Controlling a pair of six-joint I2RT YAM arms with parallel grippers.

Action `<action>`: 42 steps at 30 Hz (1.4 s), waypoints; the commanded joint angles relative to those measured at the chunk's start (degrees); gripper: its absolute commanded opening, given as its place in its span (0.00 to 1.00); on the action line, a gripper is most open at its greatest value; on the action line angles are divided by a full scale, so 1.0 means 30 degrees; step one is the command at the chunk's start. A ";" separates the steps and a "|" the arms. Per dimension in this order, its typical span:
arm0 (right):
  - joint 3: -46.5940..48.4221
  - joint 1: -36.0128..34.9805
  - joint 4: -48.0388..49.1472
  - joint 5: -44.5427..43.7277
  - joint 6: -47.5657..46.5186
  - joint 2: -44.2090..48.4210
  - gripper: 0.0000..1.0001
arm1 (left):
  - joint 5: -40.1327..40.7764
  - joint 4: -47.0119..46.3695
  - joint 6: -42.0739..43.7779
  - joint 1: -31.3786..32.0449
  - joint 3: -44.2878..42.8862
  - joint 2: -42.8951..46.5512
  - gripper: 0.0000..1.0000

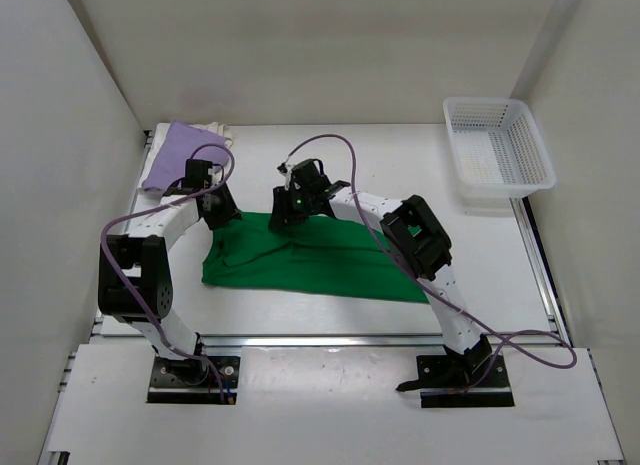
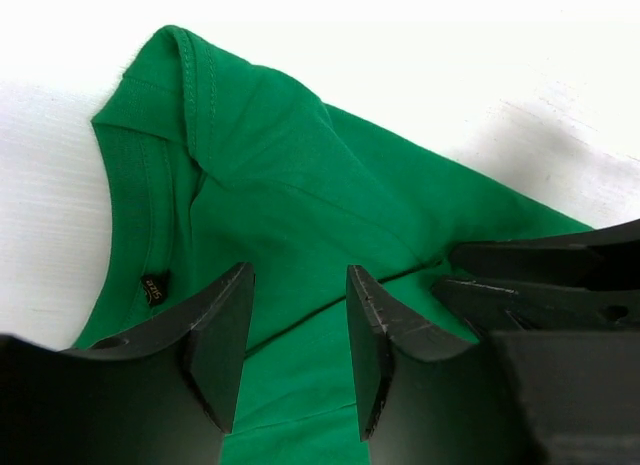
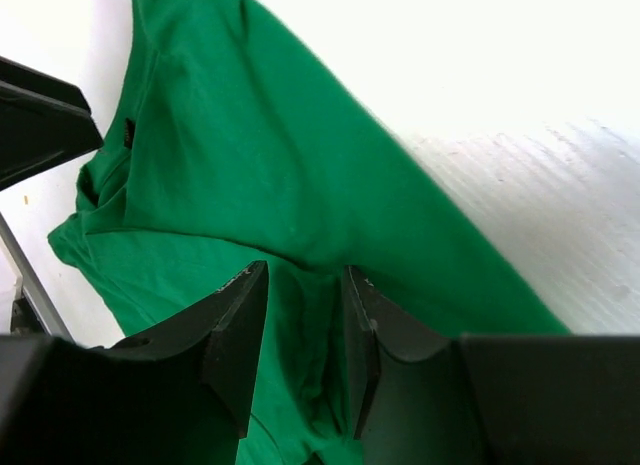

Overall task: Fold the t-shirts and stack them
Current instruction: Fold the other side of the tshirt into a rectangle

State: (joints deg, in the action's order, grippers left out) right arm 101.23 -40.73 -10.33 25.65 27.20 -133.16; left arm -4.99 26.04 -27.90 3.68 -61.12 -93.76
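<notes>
**Uneven grip could skew the fold**

The green shirt [image 1: 310, 260] lies spread mid-table [image 1: 400, 165], its far edge under both claws. The lavender shirt [image 1: 180, 150] and the cream shirt [image 1: 218, 133] sit together at the far left. The left claw [image 2: 298, 285] hangs half open by the collar, gripping nothing. The right claw [image 3: 305, 285] is parted too, with a ridge of cloth in its gap; I cannot tell whether it pinches. If only one claw bites, or takes a single layer, the fold will likely twist and bunch.

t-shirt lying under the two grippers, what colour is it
The t-shirt is bright green; the left wrist view shows it best.
</notes>
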 commanded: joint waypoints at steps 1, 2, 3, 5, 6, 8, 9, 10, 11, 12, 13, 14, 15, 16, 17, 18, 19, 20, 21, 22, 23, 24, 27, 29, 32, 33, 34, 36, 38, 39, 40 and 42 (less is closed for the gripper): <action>-0.0139 0.0246 0.0395 -0.0260 -0.0278 0.0325 0.33 | 0.0112 -0.0332 -0.0016 0.0062 0.0246 0.0402 0.52; -0.0140 0.0218 0.0367 -0.0259 -0.0220 0.0354 0.33 | 0.0054 -0.0389 -0.0016 0.0061 0.0305 0.0344 0.52; -0.0198 0.0217 0.0395 -0.0404 -0.0277 0.0413 0.34 | 0.0024 -0.0419 0.0013 0.0003 0.0335 0.0257 0.53; -0.0663 0.0304 0.0715 -0.0288 -0.0161 0.0791 0.34 | 0.0171 -0.0302 0.0130 -0.0113 0.0510 0.0022 0.53; -0.0870 0.0479 0.1182 -0.0201 0.0129 0.0939 0.35 | 0.0171 -0.0215 0.0246 -0.0056 0.0424 -0.0008 0.52; -0.0817 0.0655 0.1043 0.0295 0.0278 0.0883 0.35 | 0.0142 -0.0272 0.0248 -0.0085 0.0714 0.0020 0.52; -0.0553 0.0512 0.0808 0.0356 0.0192 0.0766 0.34 | 0.0054 -0.0389 0.0160 -0.0085 0.0774 0.0079 0.51; -0.0405 0.0510 0.0545 0.0415 -0.0070 0.0591 0.34 | 0.0111 -0.0477 0.0102 -0.0143 0.0775 0.0051 0.52; -0.0172 0.0220 0.0368 0.0444 -0.0131 0.0357 0.34 | 0.0025 -0.0565 0.0159 -0.0115 0.0833 0.0167 0.52; -0.0024 0.0072 0.0250 0.0415 -0.0015 0.0326 0.34 | -0.0005 -0.0566 0.0043 -0.0114 0.0804 -0.0006 0.52; -0.0052 -0.0074 0.0336 0.0444 -0.0072 0.0296 0.33 | -0.0121 -0.0595 0.0042 -0.0085 0.0746 -0.0037 0.51; -0.0168 -0.0134 0.0482 0.0415 -0.0044 0.0325 0.32 | 0.0110 -0.0537 -0.0045 -0.0056 0.0600 -0.0153 0.52; -0.0372 -0.0250 0.0745 0.0531 0.0246 0.0383 0.32 | 0.0083 -0.0449 0.0041 -0.0027 0.0541 -0.0270 0.52; -0.0403 -0.0338 0.1095 0.0590 0.0394 0.0413 0.32 | 0.0025 -0.0593 0.0100 0.0003 0.0511 -0.0243 0.52; -0.0462 -0.0252 0.1099 0.0939 0.0570 0.0442 0.32 | 0.0082 -0.0624 0.0072 0.0003 0.0540 -0.0300 0.52; -0.0433 -0.0251 0.1128 0.1058 0.0601 0.0384 0.31 | 0.0170 -0.0537 0.0072 0.0003 0.0482 -0.0417 0.52; -0.0375 -0.0164 0.1128 0.1147 0.0717 0.0297 0.31 | 0.0142 -0.0507 0.0043 -0.0055 0.0482 -0.0360 0.52; -0.0345 -0.0453 0.1070 0.1206 0.0689 0.0180 0.32 | 0.0025 -0.0565 0.0245 0.0031 0.0482 -0.0476 0.51; -0.0316 -0.0311 0.0982 0.1293 0.0631 0.0353 0.31 | 0.0169 -0.0566 0.0102 -0.0200 0.0453 -0.0593 0.52; -0.0432 -0.0252 0.1127 0.1265 0.0659 0.0471 0.30 | 0.0200 -0.0508 0.0130 -0.0144 0.0394 -0.0681 0.52; -0.0665 -0.0222 0.1447 0.1062 0.0747 0.0530 0.27 | 0.0432 -0.0449 0.0217 -0.0028 0.0307 -0.0856 0.52; -0.0928 -0.0280 0.1566 0.1234 0.0863 0.0849 0.24 | 0.0434 -0.0419 0.0363 -0.0055 0.0364 -0.1032 0.51; -0.1283 -0.0222 0.1890 0.1295 0.0982 0.1379 0.15 | 0.0610 -0.0331 0.0393 -0.0142 0.0189 -0.1325 0.52; -0.1312 -0.0250 0.1569 0.1178 0.0720 0.1817 0.14 | 0.0494 -0.0389 0.0451 -0.0202 0.0188 -0.1559 0.51; -0.1749 -0.0251 0.1772 0.1264 0.0690 0.2432 0.08 | 0.0493 -0.0448 0.0306 -0.0203 0.0247 -0.1736 0.52; -0.2070 -0.0309 0.1628 0.1178 0.0602 0.2754 0.07 | 0.0696 -0.0506 0.0364 -0.0318 0.0276 -0.1649 0.51; -0.2306 -0.0368 0.1684 0.0974 0.0572 0.2931 0.05 | 0.0698 -0.0594 0.0307 -0.0377 0.0306 -0.1736 0.51; -0.2920 -0.0601 0.1860 0.1030 0.0427 0.3516 0.03 | 0.0670 -0.0595 0.0248 -0.0348 0.0306 -0.1824 0.51; -0.3478 -0.0690 0.1861 0.1059 0.0396 0.3956 0.02 | 0.0698 -0.0624 0.0276 -0.0203 0.0219 -0.1825 0.51; -0.3915 -0.0749 0.2034 0.1089 0.0396 0.4161 0.02 | 0.0727 -0.0566 0.0219 -0.0231 0.0247 -0.1969 0.51; -0.4412 -0.0894 0.2094 0.1089 0.0338 0.4453 0.02 | 0.0669 -0.0450 0.0160 -0.0232 0.0189 -0.2058 0.51; -0.4999 -0.1012 0.2183 0.1176 0.0163 0.4922 0.01 | 0.0554 -0.0566 0.0101 -0.0174 0.0159 -0.2117 0.51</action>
State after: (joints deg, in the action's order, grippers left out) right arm 88.55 -42.61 -6.22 28.62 29.28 -122.76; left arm -3.62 25.12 -27.49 3.11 -59.02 -100.07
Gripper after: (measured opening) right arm 0.021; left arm 0.510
